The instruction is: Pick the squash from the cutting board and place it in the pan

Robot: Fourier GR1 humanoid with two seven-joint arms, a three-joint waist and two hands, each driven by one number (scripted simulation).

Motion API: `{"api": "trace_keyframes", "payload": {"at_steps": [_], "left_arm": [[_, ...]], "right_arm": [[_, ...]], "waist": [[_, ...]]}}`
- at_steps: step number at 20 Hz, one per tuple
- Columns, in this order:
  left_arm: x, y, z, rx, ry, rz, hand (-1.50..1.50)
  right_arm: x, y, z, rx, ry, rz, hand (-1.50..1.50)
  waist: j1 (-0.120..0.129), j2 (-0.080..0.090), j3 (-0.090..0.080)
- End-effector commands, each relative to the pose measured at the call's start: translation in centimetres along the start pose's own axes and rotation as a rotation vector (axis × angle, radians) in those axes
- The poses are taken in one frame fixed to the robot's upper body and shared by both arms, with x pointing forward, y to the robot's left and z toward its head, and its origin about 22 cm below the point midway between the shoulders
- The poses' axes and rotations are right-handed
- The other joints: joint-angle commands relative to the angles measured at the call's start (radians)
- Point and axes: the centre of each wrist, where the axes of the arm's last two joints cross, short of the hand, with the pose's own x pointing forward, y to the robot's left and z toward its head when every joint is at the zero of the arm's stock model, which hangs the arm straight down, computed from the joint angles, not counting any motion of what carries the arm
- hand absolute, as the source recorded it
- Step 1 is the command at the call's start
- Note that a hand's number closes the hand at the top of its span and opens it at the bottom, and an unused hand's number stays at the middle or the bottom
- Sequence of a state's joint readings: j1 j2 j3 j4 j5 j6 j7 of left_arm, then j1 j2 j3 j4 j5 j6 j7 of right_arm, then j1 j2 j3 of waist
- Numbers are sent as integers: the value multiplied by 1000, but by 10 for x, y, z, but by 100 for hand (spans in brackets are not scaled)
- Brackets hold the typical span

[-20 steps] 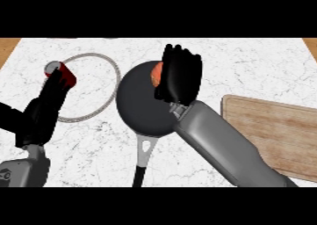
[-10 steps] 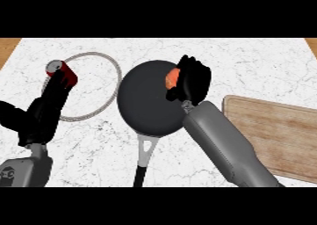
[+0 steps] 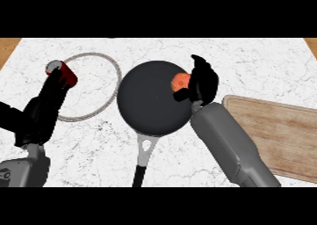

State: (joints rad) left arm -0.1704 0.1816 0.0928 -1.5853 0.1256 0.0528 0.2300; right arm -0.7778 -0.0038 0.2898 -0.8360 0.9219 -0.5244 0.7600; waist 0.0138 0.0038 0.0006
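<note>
The squash [image 3: 181, 80] now lies inside the pan [image 3: 151, 103], close to its right rim, and shows as a nearly full orange round. Half a second earlier it was largely covered by the right hand [image 3: 203, 82].

That hand has shifted toward the pan's right edge. Its fingers stand mostly straight and relaxed, with the thumb just below the squash; whether any contact remains cannot be told.

Judgement: the placement is effectively done, and only withdrawal of the hand is left.

The cutting board [image 3: 284, 132] to the right carries nothing. The left hand [image 3: 32, 117] rests at the view's left, fingers extended.
</note>
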Motion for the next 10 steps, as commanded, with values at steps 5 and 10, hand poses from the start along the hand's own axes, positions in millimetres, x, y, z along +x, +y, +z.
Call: {"api": "trace_keyframes", "payload": {"at_steps": [5,10], "left_arm": [[-7,2,-1,24,22,-6,0],[-4,17,11,25,25,-2,0]], "right_arm": [[-18,-18,27,-131,-24,-389,-150],[-59,-66,32,-162,-33,-583,-150]], "waist": [[-24,-9,0],[-39,-14,0]]}}
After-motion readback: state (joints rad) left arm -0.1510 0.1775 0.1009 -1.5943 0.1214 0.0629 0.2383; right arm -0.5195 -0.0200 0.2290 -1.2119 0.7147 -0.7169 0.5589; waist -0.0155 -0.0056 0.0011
